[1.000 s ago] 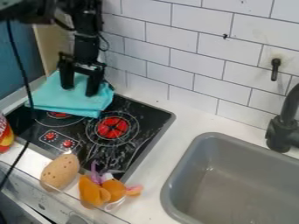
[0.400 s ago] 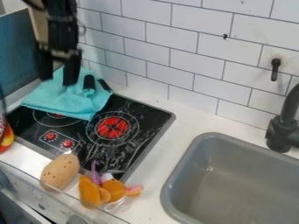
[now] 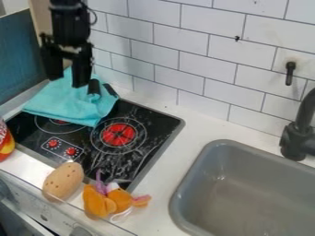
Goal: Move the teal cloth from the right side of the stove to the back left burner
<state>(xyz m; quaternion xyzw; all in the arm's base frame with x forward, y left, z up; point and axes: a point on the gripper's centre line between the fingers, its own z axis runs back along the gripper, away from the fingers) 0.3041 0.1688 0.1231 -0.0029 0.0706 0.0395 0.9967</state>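
Nearest, a potato [image 3: 63,181] and an orange plush toy [image 3: 102,202] lie side by side at the stove's near edge, the toy touching it; neither is in the grip. To the left, a red and yellow bottle [image 3: 5,141] is cut off by the edge of the view. The grey sink [image 3: 246,193] is set into the white tabletop [image 3: 154,203] on the right.

Farther back on the black stove [image 3: 148,146], a turquoise cloth [image 3: 71,103] is spread loosely in uneven folds over its far left part. It laps onto one red burner [image 3: 60,121] and stops short of the other [image 3: 119,134]. Two short black pieces [image 3: 93,87] show at its right side.

The gripper [image 3: 67,71] is over the cloth's far end, its fingers [image 3: 80,73] parted, with nothing pinched between them. So the cloth looks to be down and out of the grip, though bunched rather than flat. Whether its placing is finished or still wants adjusting, I cannot tell. Behind stands the tiled wall [image 3: 178,60], with the black faucet [image 3: 298,138] at the sink's far side.
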